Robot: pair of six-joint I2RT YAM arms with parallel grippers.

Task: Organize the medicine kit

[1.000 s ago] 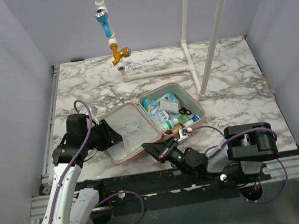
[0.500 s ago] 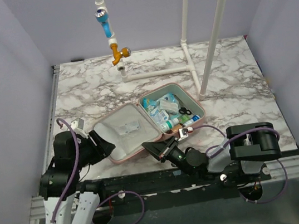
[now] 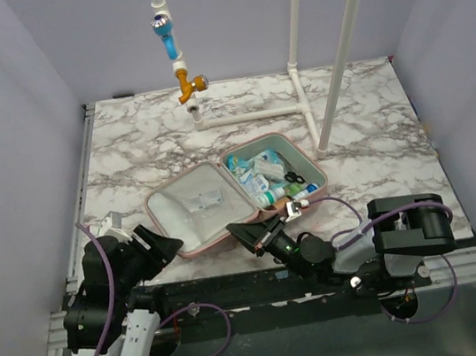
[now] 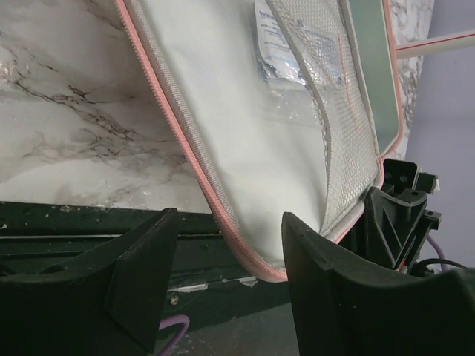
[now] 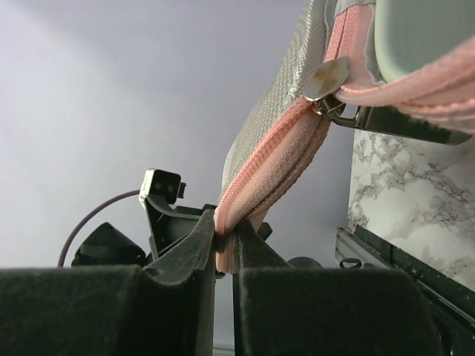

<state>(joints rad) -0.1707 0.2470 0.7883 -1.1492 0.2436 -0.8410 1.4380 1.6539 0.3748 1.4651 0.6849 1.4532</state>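
Medicine kit (image 3: 198, 211) open, left tool (image 4: 226, 248) spread empty, right tool (image 5: 225, 241) pinching its rim, packet (image 4: 280, 41) print unreadable

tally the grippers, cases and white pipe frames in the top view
grippers: 2, left gripper open, right gripper pinching the case rim
pink case: 1, lying open
white pipe frame: 1
total: 4

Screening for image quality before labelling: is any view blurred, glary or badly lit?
Top external: even light, sharp, no glare on the medicine kit. Left wrist: left end effector dark and soft, lining sharp. Right wrist: right end effector blurred, underexposed against the pale wall.
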